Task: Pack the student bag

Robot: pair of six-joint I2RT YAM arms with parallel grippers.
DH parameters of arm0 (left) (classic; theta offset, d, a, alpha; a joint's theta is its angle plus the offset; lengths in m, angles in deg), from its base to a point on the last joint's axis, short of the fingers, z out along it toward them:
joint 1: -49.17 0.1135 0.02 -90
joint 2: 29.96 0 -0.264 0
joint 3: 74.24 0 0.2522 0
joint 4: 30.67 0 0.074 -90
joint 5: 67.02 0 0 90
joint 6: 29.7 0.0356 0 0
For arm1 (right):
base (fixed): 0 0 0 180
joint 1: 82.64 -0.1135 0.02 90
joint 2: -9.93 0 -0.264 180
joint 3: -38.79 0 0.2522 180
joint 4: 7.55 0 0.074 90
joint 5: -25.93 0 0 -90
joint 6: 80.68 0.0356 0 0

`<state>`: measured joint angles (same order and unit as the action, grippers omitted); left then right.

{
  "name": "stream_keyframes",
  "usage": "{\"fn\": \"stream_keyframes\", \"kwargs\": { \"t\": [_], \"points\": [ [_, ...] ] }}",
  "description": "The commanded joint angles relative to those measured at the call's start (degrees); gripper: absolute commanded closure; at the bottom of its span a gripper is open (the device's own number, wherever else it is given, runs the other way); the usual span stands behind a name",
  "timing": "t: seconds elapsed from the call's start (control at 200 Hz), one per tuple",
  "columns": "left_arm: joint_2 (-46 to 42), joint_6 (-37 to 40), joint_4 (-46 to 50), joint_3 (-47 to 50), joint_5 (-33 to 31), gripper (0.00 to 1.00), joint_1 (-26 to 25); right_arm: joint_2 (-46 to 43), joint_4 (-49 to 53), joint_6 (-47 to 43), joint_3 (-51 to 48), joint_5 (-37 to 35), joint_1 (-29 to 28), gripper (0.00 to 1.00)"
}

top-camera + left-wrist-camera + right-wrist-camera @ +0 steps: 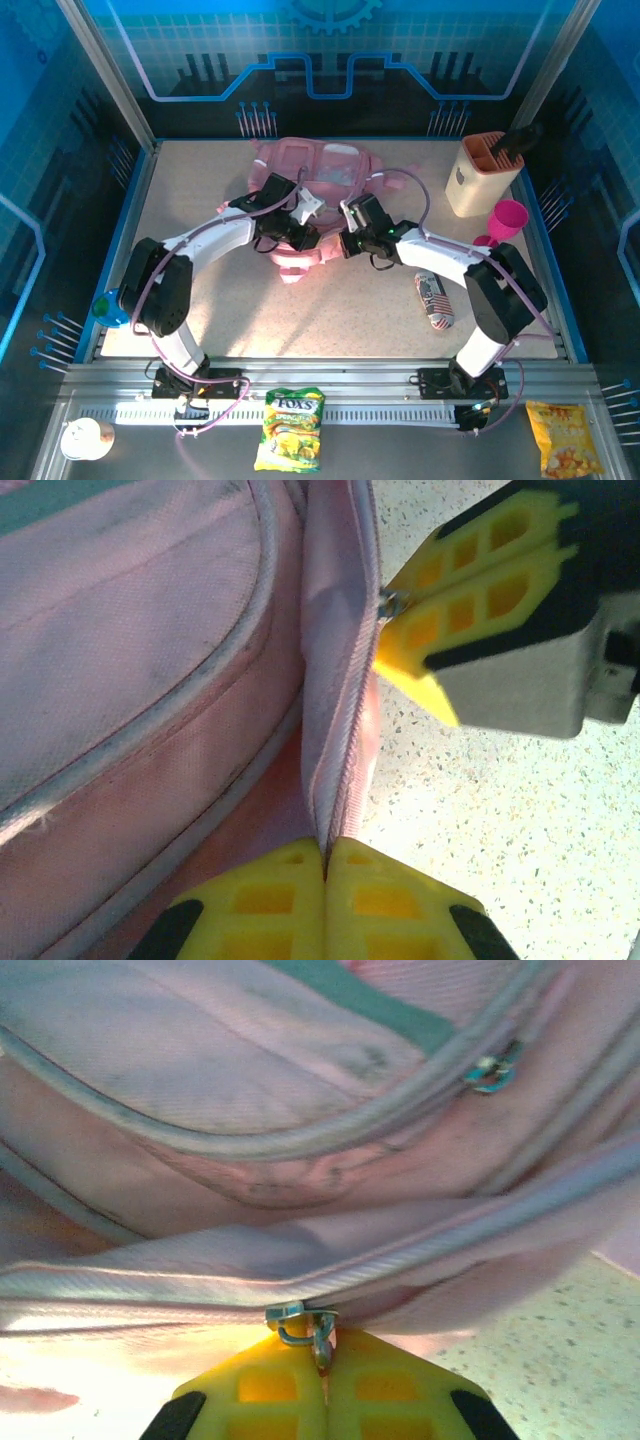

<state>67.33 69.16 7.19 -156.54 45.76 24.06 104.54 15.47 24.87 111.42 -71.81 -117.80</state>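
The pink student bag (318,175) is lying right in front of both hands. The left hand (325,865) is pinching the bag's edge by the zip. The right hand (322,1360) is pinching the zip pull (305,1322). I am thinking packing is not started: the striped can (434,298) is lying off to the right hand's side.

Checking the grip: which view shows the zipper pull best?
Right wrist view: the zipper pull sits close up, pinched in the right gripper's shut fingers on the student bag. Left wrist view shows it small beside those fingers; top view, too small to tell.
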Motion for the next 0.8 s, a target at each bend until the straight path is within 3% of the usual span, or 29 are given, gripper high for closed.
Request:
{"fn": "stream_keyframes", "kwargs": {
  "t": [0.0,0.295,0.57,0.795],
  "points": [
    [-4.58,-0.99,1.18,1.98,-0.20,1.00,1.71,-3.48,0.65,0.52,-2.23,-8.75,3.12,0.96],
    [-7.09,-0.21,1.98,4.54,0.33,1.00,2.01,2.51,7.32,-0.71,5.36,-7.60,8.07,0.97],
    [-8.63,0.01,4.13,4.73,-0.29,1.00,2.05,10.38,11.27,-5.41,14.21,-2.93,12.13,0.96],
    [-10.16,-0.95,5.67,5.71,0.54,1.00,1.92,16.49,14.41,-3.87,22.59,2.28,16.73,0.92]
  ]
}}
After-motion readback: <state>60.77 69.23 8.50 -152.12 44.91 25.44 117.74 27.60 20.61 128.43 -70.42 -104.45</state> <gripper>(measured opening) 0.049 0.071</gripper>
